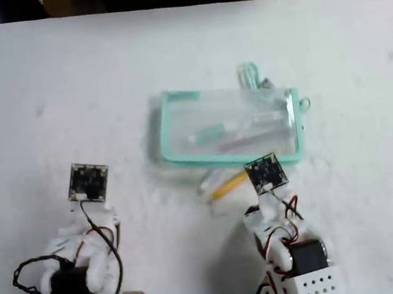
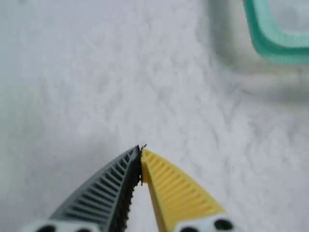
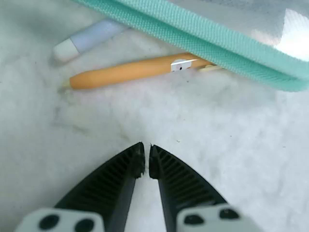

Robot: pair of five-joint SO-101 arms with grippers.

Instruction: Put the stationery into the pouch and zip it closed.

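A clear pouch [image 1: 230, 129] with a teal border lies flat in the middle of the white table, with some stationery inside it. An orange pen [image 3: 130, 72] and a pale lilac marker [image 3: 89, 38] lie half under the pouch's near edge [image 3: 203, 41]; both also show in the high view, the pen [image 1: 228, 184] and the marker [image 1: 210, 181]. My right gripper [image 3: 146, 162] is shut and empty, just short of the pen. My left gripper [image 2: 141, 162] is shut and empty over bare table, to the left of the pouch's corner [image 2: 275, 38].
The zipper pull [image 1: 304, 104] sticks out at the pouch's right end. A teal loop [image 1: 248, 73] lies behind the pouch. Dark objects line the table's far edge [image 1: 166, 7]. The white table surface [image 1: 56, 99] spreads wide to the left and right.
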